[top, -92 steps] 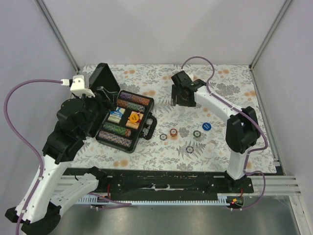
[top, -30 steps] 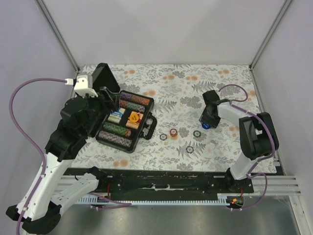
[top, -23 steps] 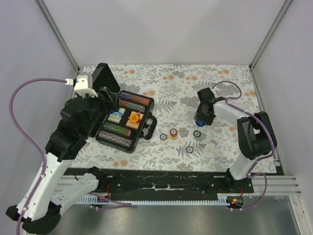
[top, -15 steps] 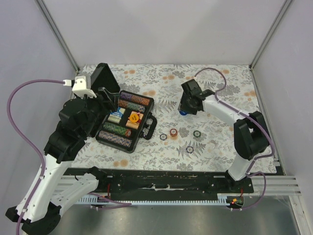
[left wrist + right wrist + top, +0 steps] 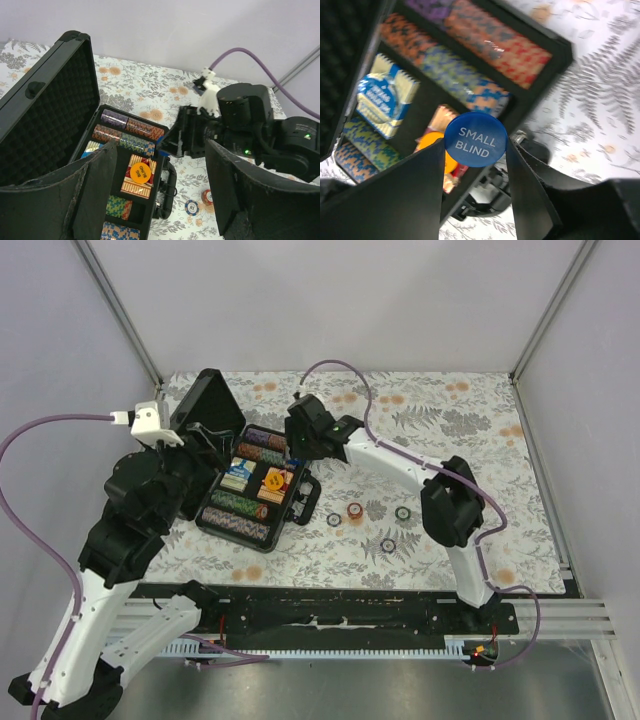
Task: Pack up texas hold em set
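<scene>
Four loose chips (image 5: 355,510) sit on the flowery tablecloth (image 5: 480,420), just off the handle side of the briefcase (image 5: 210,400). The case lies at a slant. Its long axis runs from far to near, with the near end leaning toward the left arm. The lid (image 5: 40,115) is hinged along the long side facing away from the loose chips. It stands open, showing dimpled black foam. Inside the case, the chip rows (image 5: 485,42) are packed on edge in stripy multicoloured rolls. An orange BIG BLIND disc (image 5: 140,171) lies flat on the reddish card deck (image 5: 135,186).

The right arm stretches out long and diagonal from its base toward the case's far corner. A purple cable (image 5: 335,370) loops over its wrist. The right gripper (image 5: 475,142) has its jaws pinched on the rim of a smooth blue chip (image 5: 475,135) marked SMALL BLIND. The chip faces the wrist camera and hangs over the case's handle-side edge.

The left arm is folded up on the lid side. The left gripper (image 5: 160,150) has its jaws wide apart, with nothing between them, and is aimed across the case.
</scene>
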Robot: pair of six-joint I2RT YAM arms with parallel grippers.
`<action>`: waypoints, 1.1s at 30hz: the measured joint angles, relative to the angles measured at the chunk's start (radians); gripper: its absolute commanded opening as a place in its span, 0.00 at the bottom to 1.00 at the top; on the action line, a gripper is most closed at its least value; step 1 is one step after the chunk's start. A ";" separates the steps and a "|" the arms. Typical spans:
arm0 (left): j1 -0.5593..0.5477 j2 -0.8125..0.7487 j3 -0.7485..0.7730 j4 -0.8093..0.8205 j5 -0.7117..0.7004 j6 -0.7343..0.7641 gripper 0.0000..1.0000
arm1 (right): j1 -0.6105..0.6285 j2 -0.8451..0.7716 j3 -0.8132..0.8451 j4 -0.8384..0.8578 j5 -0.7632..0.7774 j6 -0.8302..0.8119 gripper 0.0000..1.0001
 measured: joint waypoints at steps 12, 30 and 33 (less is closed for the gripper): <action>0.000 -0.016 0.035 -0.028 -0.039 0.000 0.77 | 0.148 0.179 0.235 0.077 -0.045 -0.159 0.53; 0.000 -0.055 0.089 -0.019 -0.122 0.000 0.77 | 0.185 0.345 0.338 0.198 -0.087 -0.318 0.58; 0.000 -0.053 0.089 -0.019 -0.122 0.000 0.77 | 0.186 0.352 0.344 0.207 -0.093 -0.330 0.58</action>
